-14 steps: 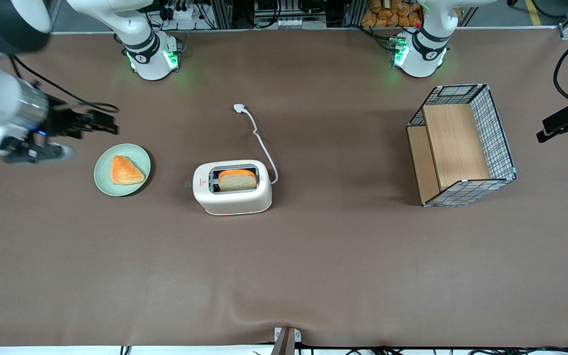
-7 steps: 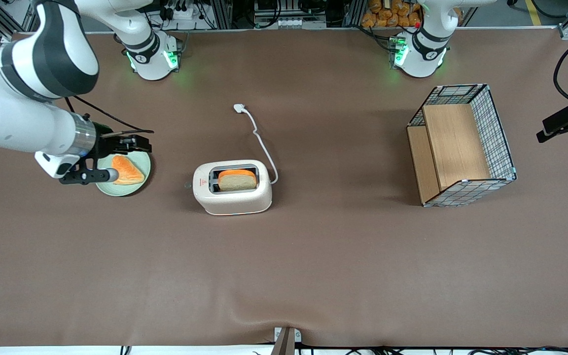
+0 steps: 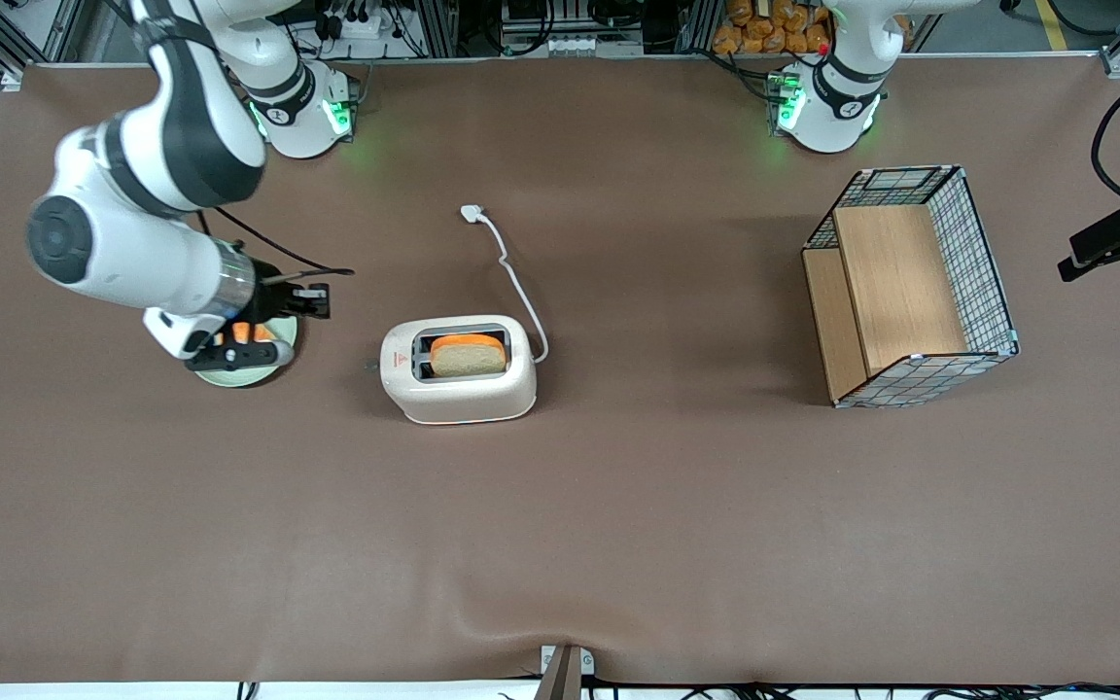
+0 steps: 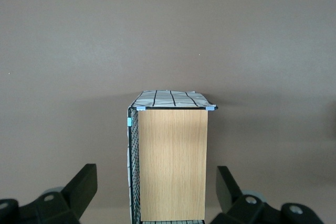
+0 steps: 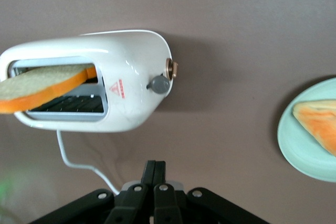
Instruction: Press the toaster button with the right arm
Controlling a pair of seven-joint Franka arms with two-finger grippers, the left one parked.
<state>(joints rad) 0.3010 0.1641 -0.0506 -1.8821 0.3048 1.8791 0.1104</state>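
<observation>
Progress: nothing pressed yet, I'm only approaching.
Gripper [image 5: 155, 174]: fingers clenched together, gripping nothing, hanging between the plate [image 3: 280, 356] and the toaster.
Toaster button [image 5: 158, 84]: sticking out of the toaster [image 3: 458, 369] end facing me, untouched.

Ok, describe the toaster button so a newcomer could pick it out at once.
Mid-table stands the cream toaster, a bread slice in one slot. On its short end facing the green plate, with the gripper hovering shut between the two, sticks out the toaster button: a grey tab beside a coppery-rimmed knob.
</observation>
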